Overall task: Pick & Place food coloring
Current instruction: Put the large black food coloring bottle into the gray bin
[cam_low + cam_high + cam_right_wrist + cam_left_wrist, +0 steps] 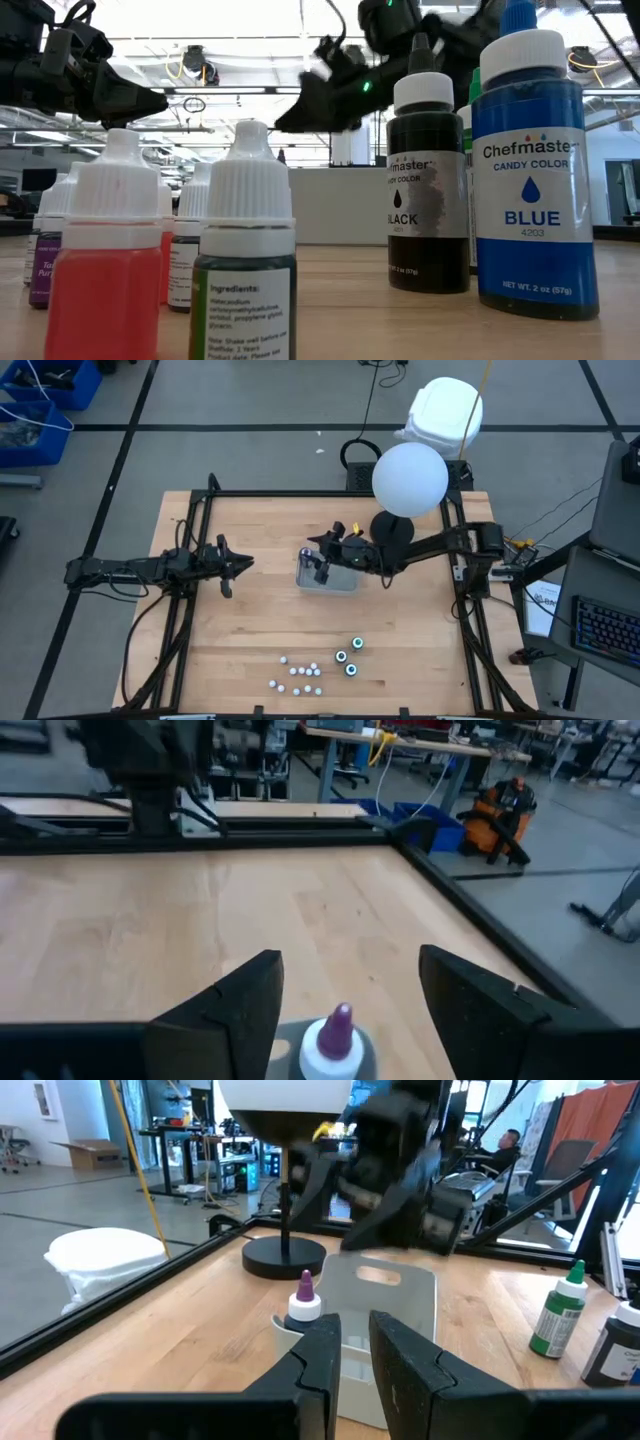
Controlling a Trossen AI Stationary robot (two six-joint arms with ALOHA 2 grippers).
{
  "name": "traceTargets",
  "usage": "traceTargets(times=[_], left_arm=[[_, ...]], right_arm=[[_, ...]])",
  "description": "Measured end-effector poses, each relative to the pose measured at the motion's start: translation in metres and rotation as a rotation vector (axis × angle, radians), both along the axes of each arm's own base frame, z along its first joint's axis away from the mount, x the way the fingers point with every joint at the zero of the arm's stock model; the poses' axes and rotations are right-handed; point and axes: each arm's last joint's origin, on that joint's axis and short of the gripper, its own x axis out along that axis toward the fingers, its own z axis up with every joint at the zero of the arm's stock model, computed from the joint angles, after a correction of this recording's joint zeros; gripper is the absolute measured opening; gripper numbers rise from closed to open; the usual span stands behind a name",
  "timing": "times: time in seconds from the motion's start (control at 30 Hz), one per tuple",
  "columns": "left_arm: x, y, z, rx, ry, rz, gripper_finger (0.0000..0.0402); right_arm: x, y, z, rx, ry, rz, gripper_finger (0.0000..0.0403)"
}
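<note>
Nearest the table's front edge, the spare food coloring bottles [347, 657] stand upright, well short of the grey tray [340, 582]. In the tray's left corner a purple-tipped bottle [336, 1042] stands tip up, below the right gripper's [350, 995] spread fingers. The left gripper [232, 567] waits left of the tray, fingers nearly together.

The pale wooden surface [250, 630] with its black metal frame stands on a grey floor [250, 400] crossed by dark lines. At the far left sit blue plastic bins [40, 400]; beyond the table's back edge, a white plastic-wrapped bundle [445, 405] near a yellow pole. A black keyboard [605, 625] lies at the right edge. Beyond, the open workshop shows bright ceiling lights [250, 20], desks, and a seated person [505, 1145].
</note>
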Motion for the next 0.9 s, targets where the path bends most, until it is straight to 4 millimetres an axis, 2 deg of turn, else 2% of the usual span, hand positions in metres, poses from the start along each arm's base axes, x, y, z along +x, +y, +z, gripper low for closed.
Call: traceTargets(times=[0.1, 0.3, 0.47, 0.57, 0.73, 0.8, 0.9], left_arm=[[0.0, 0.0, 0.0, 0.0, 0.0, 0.0, 0.0063], [0.0, 0.0, 0.0, 0.0, 0.0, 0.0, 0.0063], [0.0, 0.0, 0.0, -0.009, -0.001, 0.0, 0.0063], [0.0, 0.0, 0.0, -0.009, -0.001, 0.0, 0.0063], [0.0, 0.0, 0.0, -0.009, -0.001, 0.0, 0.0063], [0.0, 0.0, 0.0, -0.008, -0.001, 0.0, 0.0063], [0.0, 0.0, 0.0, -0.008, -0.002, 0.001, 0.0063]], right_arm=[[-0.013, 0.008, 0.026, -0.012, 0.014, 0.023, 0.0217], [-0.051, 0.035, 0.079, -0.064, 0.059, 0.112, 0.0198], [-0.091, 0.053, 0.098, -0.103, 0.055, 0.19, 0.0142], [-0.119, 0.058, 0.093, -0.093, 0.036, 0.257, 0.0094], [-0.162, 0.054, 0.066, -0.031, -0.104, 0.269, 0.0016], [-0.175, 0.052, 0.052, -0.022, -0.159, 0.266, 0.0005], [-0.189, 0.051, 0.031, -0.004, -0.222, 0.264, 0.001]])
